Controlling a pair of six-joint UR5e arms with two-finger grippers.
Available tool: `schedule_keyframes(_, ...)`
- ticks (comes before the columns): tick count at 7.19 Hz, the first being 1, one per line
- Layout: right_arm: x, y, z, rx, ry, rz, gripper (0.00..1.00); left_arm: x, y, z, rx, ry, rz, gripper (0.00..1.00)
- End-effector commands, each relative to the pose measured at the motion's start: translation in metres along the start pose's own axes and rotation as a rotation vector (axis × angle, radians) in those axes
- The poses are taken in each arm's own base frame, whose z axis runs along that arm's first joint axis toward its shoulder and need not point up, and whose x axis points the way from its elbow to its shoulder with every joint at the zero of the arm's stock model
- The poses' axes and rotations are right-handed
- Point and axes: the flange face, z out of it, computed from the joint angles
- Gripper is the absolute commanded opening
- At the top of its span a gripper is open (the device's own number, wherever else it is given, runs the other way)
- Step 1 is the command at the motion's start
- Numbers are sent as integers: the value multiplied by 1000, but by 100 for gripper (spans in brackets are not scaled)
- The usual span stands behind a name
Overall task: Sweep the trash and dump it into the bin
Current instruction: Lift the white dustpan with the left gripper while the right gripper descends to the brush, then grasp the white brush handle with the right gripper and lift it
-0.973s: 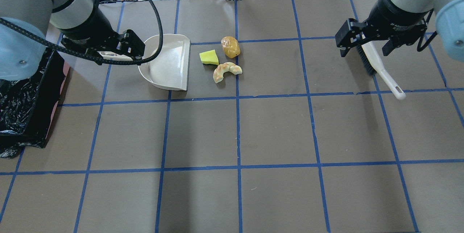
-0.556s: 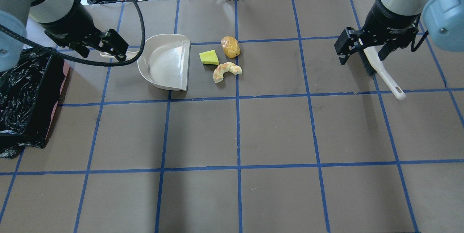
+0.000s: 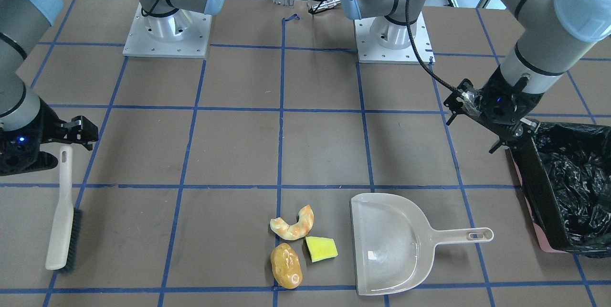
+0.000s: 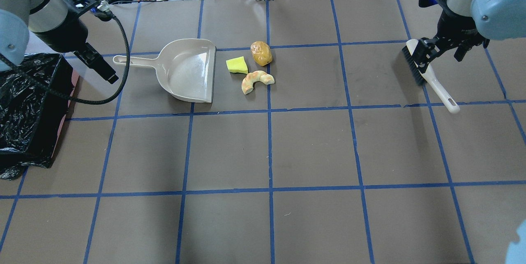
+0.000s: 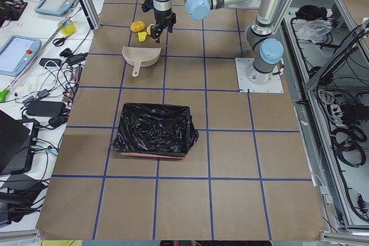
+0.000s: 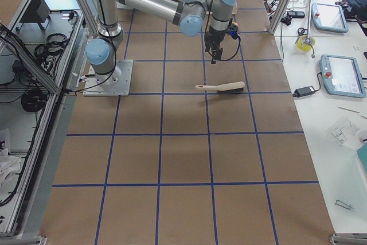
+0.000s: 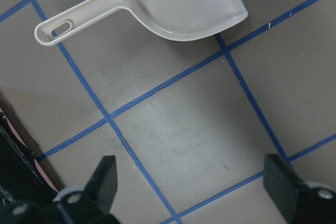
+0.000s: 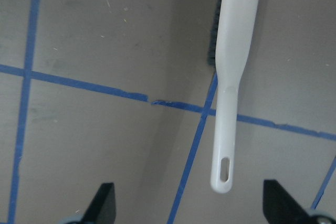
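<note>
The trash lies together on the table: a tan croissant [image 4: 257, 80] [image 3: 293, 223], a golden-brown lumpy oval [image 4: 261, 52] [image 3: 286, 265] and a yellow sponge wedge [image 4: 237, 65] [image 3: 321, 248]. The bin [image 4: 61, 91] [image 3: 525, 164], pink-sided with a black bag, stands at the left edge. My left gripper [image 4: 102, 69] [image 7: 191, 182] is open and empty, between the bin and the dustpan handle. My right gripper [image 4: 423, 52] [image 8: 191, 205] is open and empty above the brush.
A beige dustpan [image 4: 189, 71] [image 3: 391, 245] [image 7: 173, 9] lies flat, its mouth facing the trash, its handle toward the bin. A white brush [image 4: 431, 79] [image 3: 62, 216] [image 8: 231, 77] with dark bristles lies at the far right. Cables and gear sit beyond the table's far edge.
My left gripper has moved left off the dustpan handle toward the bin. My right gripper has moved down over the brush. Dustpan, brush and trash have not moved.
</note>
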Motion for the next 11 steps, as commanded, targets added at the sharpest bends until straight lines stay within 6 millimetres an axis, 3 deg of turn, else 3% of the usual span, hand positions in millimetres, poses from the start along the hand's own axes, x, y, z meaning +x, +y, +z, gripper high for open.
schedule_keyframes(1, 58, -14, 78, -48, -33, -80, 100, -37, -4, 43, -7, 11, 328, 100)
schedule_keyframes(3, 48, -4, 111, -98, -73, -88, 99, -72, -22, 69, 1, -38, 417, 100)
schedule_keyframes(4, 41, 1, 124, -115, -83, -94, 97, -85, -28, 83, -3, -31, 579, 100)
schedule_keyframes(8, 41, 4, 131, -128, -74, -96, 88, -103, -44, 118, -19, -9, 648, 100)
schedule_keyframes(10, 44, 5, 131, -132, -70, -84, 66, -107, -48, 135, -24, 9, 653, 100)
schedule_keyframes(11, 46, 6, 130, -143, -50, -80, 45, -111, -53, 139, -20, -6, 657, 100)
